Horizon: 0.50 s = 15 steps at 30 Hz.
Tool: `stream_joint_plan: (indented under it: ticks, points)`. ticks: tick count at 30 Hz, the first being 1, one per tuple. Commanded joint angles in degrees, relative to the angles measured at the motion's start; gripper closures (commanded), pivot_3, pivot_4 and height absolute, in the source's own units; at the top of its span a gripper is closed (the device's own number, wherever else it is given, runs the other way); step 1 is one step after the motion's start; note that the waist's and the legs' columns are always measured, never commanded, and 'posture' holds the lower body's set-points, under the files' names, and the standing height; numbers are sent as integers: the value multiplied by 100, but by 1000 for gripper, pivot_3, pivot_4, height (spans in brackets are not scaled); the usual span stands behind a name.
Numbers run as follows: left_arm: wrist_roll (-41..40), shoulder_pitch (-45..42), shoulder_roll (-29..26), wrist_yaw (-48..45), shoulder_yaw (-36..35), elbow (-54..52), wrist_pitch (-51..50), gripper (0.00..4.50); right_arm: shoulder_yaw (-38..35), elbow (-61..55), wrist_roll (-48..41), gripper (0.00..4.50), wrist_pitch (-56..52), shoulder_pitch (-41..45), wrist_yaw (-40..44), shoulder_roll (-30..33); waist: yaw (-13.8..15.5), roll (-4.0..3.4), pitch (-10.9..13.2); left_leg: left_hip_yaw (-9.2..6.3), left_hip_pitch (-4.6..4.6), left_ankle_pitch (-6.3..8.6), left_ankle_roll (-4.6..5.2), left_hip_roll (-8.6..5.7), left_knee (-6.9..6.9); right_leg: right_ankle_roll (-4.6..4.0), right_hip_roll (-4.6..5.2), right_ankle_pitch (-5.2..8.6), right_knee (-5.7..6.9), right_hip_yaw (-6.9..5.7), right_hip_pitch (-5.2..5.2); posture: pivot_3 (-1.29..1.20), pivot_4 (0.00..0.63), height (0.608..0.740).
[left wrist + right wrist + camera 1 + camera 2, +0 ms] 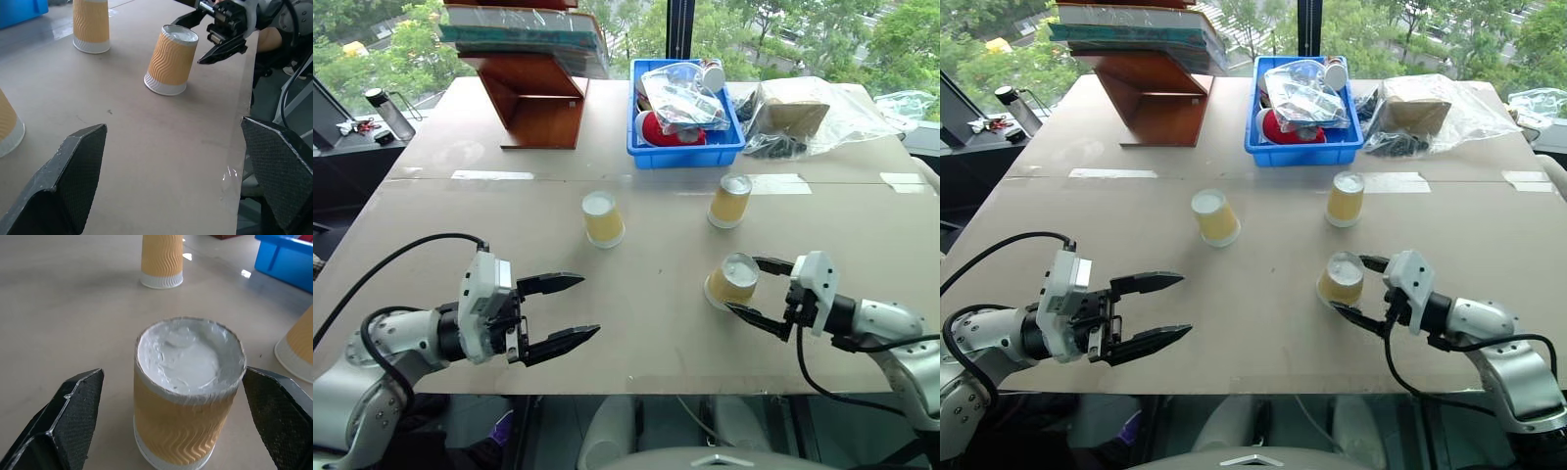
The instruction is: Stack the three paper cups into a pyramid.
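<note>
Three paper cups, tapered, tan ribbed sides, white bases up, stood upside down and apart on the brown board table (636, 333). Nearest cup (732, 280) sat between the right gripper's (756, 287) spread black fingers, ungripped. Far cup (730, 200) stood just before the blue bin (651, 147) of plastic bags; left cup (603, 217) farther leftward. Left gripper (564, 311) gaped wide, empty.

Table (646, 323) with three paper cups (603, 218)
</note>
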<state>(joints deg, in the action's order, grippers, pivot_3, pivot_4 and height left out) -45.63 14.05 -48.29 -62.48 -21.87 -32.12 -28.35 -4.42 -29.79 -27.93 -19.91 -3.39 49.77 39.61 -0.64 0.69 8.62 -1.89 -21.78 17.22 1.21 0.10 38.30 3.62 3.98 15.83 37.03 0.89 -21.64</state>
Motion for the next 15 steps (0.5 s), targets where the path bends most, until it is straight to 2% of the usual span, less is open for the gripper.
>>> stream_joint_plan:
  ticks: [1, 8, 15]
  points:
    - [56, -79, 80, 184, 7, -91, 64, 0, -542, -291, -376, 115, 167, -66, 204, 112, 0, 0, 0, 0, 0, 0, 1, 0, 0, 0, 0, 0, 0, 0, 0, 0, 150, 740]
    - [297, -495, 398, 695, 249, 95, 127, 0, -732, 62, -631, 115, -186, 335, -2, 133, -1, 0, 0, 1, 1, 1, 1, -1, 2, 0, 0, 0, 3, 1, 1, 0, 150, 740]
    - [595, -480, 595, 758, 372, 321, 383, 0, -704, 175, -659, 115, -405, 698, -322, 68, -4, 0, 0, 2, -1, 0, 0, -1, 1, 0, 2, 0, 2, 2, 0, 0, 150, 740]
